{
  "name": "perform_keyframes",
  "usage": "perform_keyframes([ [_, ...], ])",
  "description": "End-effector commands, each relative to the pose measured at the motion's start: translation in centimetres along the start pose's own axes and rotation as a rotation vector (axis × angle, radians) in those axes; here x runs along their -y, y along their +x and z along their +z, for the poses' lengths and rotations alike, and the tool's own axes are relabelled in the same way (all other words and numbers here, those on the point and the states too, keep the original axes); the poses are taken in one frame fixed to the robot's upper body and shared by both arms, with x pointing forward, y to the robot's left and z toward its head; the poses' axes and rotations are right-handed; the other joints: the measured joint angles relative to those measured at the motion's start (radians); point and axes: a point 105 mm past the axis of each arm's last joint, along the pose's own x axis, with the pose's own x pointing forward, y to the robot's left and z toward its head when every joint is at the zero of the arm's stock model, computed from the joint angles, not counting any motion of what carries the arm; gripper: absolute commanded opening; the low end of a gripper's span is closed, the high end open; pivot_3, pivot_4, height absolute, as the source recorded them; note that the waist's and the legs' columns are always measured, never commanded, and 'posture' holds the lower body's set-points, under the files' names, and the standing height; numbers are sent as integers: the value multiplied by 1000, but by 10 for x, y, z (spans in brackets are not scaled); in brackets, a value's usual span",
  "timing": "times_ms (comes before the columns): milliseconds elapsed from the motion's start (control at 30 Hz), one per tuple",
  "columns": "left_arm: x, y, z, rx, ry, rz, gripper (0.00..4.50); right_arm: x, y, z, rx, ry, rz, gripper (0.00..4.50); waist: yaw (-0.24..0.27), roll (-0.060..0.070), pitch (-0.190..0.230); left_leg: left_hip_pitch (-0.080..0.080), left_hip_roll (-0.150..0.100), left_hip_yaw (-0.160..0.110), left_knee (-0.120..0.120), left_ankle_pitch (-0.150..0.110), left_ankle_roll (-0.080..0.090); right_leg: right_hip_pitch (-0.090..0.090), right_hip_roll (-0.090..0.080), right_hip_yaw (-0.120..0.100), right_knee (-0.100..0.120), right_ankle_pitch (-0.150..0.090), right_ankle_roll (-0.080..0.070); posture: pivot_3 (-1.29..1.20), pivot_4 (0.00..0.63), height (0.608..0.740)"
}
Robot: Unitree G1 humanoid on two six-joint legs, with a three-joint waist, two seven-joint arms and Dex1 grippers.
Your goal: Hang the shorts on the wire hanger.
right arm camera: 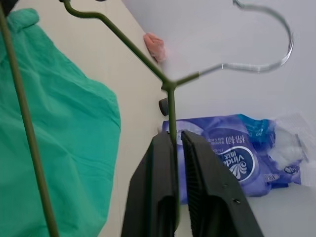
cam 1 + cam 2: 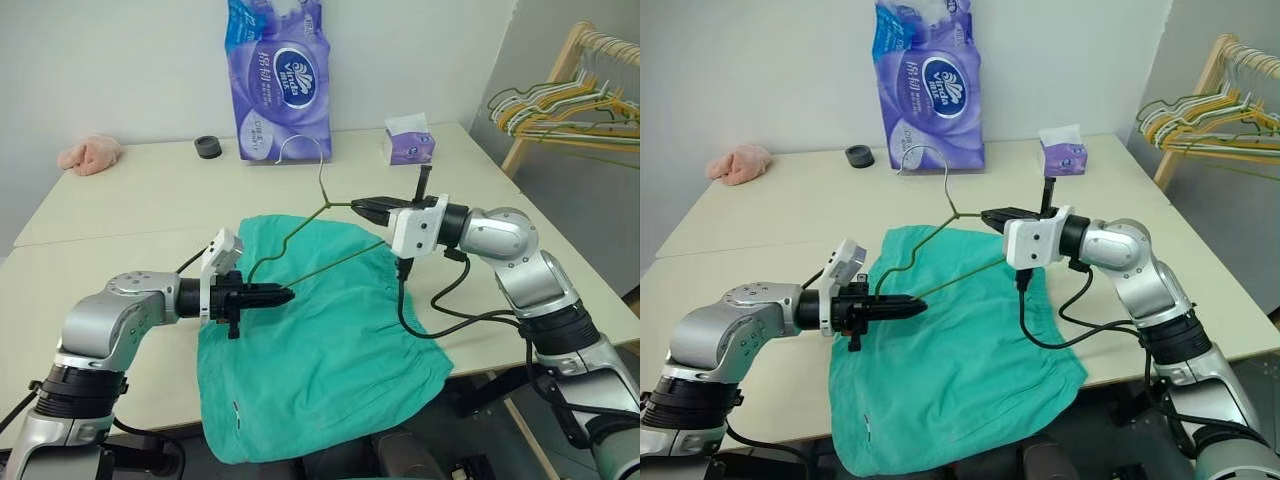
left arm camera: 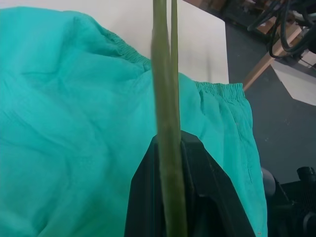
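None of the hanging is done yet: the shorts [image 2: 320, 340] lie spread flat at the worktop's [image 2: 150, 190] near edge, their lower part draping over it, with no wire threaded through them. The wire hanger [image 2: 318, 228] is lifted above the cloth. The left gripper [image 2: 283, 295] is clamped on its lower corner, while the right gripper [image 2: 362, 207] has fingers slightly apart around the wire just below the hook. Getting the shorts onto the bar remains.
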Motion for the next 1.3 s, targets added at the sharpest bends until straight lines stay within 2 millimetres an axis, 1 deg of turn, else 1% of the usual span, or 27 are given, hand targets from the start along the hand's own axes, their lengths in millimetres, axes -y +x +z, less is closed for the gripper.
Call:
perform_keyframes([
  [33,0,0,5,-2,67,24,0,-4,-8,4,-2,-49,73,1732,0,0,0,0,0,0,0,0,0,0,0,0,0,0,0,-156,57,740],
  [67,-2,0,4,-15,98,44,0,-6,-13,0,-22,-40,98,2113,1,0,0,0,0,0,0,0,0,0,0,0,0,0,0,-157,58,740],
  [100,-4,0,2,-30,131,60,0,-6,-17,-4,-48,-32,114,2370,2,0,0,0,0,0,0,0,0,0,0,0,0,0,0,-157,58,740],
  [133,-4,0,1,-42,165,68,0,-5,-23,-10,-80,-13,126,2729,2,0,0,0,0,0,0,0,0,0,0,0,0,0,0,-157,59,740],
  [200,-4,1,0,-56,229,82,0,-3,-37,-19,-140,90,158,3317,2,0,0,0,0,0,0,0,0,0,0,0,0,0,0,-159,61,740],
  [267,-2,2,-1,-70,281,81,0,2,-53,-23,-181,266,164,3958,5,0,0,0,0,0,0,0,0,0,0,0,0,0,0,-162,62,740],
  [333,-1,2,-3,-92,323,72,0,2,-63,-23,-202,401,175,3958,7,0,0,0,0,0,0,0,0,0,-1,0,0,0,0,-165,63,740],
  [400,1,3,-6,-116,360,56,0,-5,-71,-22,-232,475,221,3958,7,0,0,0,0,0,0,0,0,0,-1,0,0,0,0,-169,64,740],
  [433,3,4,-6,-121,377,43,0,-12,-75,-21,-243,501,258,3958,7,0,0,1,0,-1,0,0,0,1,-1,-1,0,0,0,-169,64,740],
  [500,8,9,-3,-126,417,9,0,-35,-81,-15,-260,620,364,3958,6,0,0,1,0,-1,0,0,0,1,0,-1,0,0,0,-174,66,740],
  [533,10,10,-2,-128,430,-1,0,-41,-83,-13,-268,648,393,3958,6,0,0,0,0,-1,0,0,0,1,0,-1,0,0,0,-174,66,740],
  [600,10,11,0,-132,445,-12,0,-52,-81,-21,-323,638,417,3958,4,0,0,1,0,0,0,0,0,1,0,-1,0,-2,3,-179,67,740],
  [667,10,11,1,-137,453,-18,0,-57,-81,-25,-350,636,433,3958,1,0,0,1,0,1,0,0,0,1,0,-1,0,-3,5,-181,68,740],
  [767,11,12,0,-151,468,-32,0,-64,-77,-28,-366,667,468,3958,0,0,0,1,0,1,0,0,0,0,1,-2,-1,-3,5,-181,69,740],
  [900,12,13,-2,-164,482,-42,0,-68,-71,-28,-369,673,513,3958,0,0,0,1,0,1,0,0,0,0,0,-2,-1,-3,5,-179,69,740],
  [1000,12,14,-3,-170,493,-36,0,-73,-68,-27,-381,667,566,3387,0,0,0,1,0,1,0,0,0,0,0,-2,-1,-3,5,-175,69,740],
  [1067,12,15,-4,-170,497,-35,0,-76,-67,-27,-383,680,587,2758,0,0,0,1,0,0,0,0,0,0,0,-2,-1,-3,5,-171,68,740],
  [1100,13,15,-3,-169,498,-35,0,-78,-67,-26,-384,687,591,2357,1,0,0,1,0,0,0,0,0,0,0,-2,-1,-3,5,-171,68,740],
  [1300,15,16,-3,-162,502,-35,0,-85,-64,-28,-410,716,600,326,2,0,0,0,0,0,0,0,0,0,0,-2,-1,-3,5,-166,71,740],
])
